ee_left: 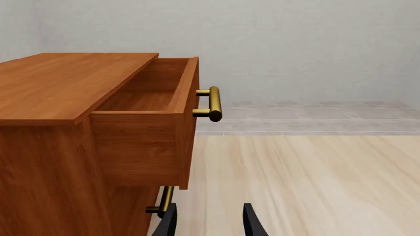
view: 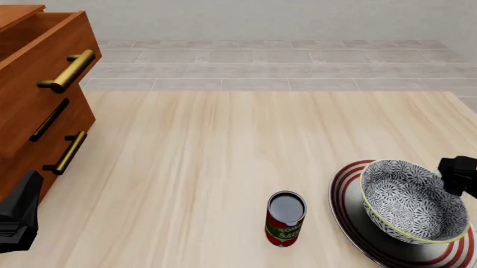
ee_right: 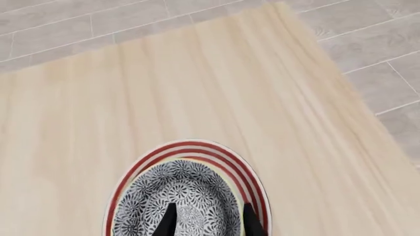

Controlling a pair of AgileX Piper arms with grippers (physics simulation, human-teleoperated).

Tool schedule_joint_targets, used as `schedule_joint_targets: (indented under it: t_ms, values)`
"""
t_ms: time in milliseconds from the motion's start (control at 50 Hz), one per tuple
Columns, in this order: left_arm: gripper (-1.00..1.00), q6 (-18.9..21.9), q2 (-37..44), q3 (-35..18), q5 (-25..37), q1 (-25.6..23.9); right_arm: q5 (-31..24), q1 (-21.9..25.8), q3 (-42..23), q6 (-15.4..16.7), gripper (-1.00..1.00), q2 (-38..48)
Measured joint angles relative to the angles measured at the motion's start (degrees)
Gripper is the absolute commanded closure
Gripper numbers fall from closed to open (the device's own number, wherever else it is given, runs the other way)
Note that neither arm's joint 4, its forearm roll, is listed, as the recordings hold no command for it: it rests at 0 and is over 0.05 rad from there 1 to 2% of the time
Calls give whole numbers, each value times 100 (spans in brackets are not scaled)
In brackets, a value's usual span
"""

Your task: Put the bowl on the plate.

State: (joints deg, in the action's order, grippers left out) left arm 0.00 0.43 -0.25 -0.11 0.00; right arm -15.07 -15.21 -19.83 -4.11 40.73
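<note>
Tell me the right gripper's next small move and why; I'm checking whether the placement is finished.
Probably release. The right gripper straddles the bowl's rim, and in the front view the bowl sits on the plate and looks settled.

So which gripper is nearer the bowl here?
Right. The right gripper sits at the bowl, fingers straddling its rim. The left gripper is far across the table by the drawer cabinet.

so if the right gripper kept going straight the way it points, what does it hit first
Most likely the bowl: the right gripper has its fingers open over the bowl's far wall, with the plate beneath. Depth is unclear, so it may already be touching.
</note>
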Motion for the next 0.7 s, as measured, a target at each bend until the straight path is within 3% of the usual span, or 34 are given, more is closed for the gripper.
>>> schedule_joint_targets:
  t_ms: [700]
  values:
    - [-100,0,0,0,0,0,-1275,354,-1746,343,-100,-602]
